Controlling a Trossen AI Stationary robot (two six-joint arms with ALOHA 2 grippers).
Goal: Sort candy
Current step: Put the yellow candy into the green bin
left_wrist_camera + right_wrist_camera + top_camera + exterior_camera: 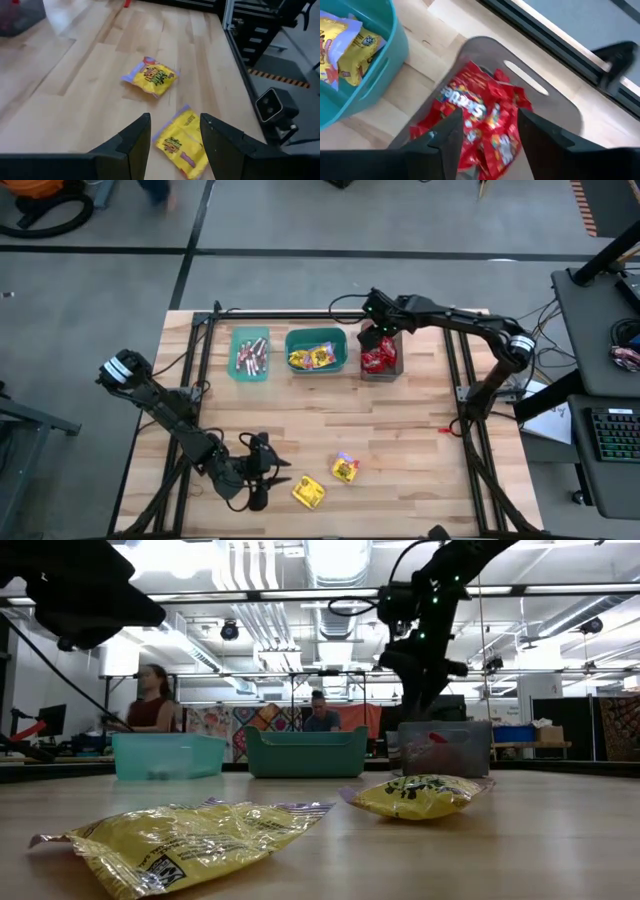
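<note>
- Right tool [485, 135] hangs with fingers spread, empty, above the grey bin [555, 107], hiding part of the shiny red packets [485, 120].
- Left tool [172, 137], parted and empty, hovers over a yellow packet [181, 142], partly cut off.

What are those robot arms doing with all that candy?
They are sorting candy into bins by kind. The right gripper hangs open over the grey bin full of red packets, holding nothing. The middle teal bin holds yellow packets, and the left teal bin holds thin sticks. Two yellow packets are not yet sorted. The left gripper is open just above the nearer yellow packet; the other loose packet lies a little farther on.
</note>
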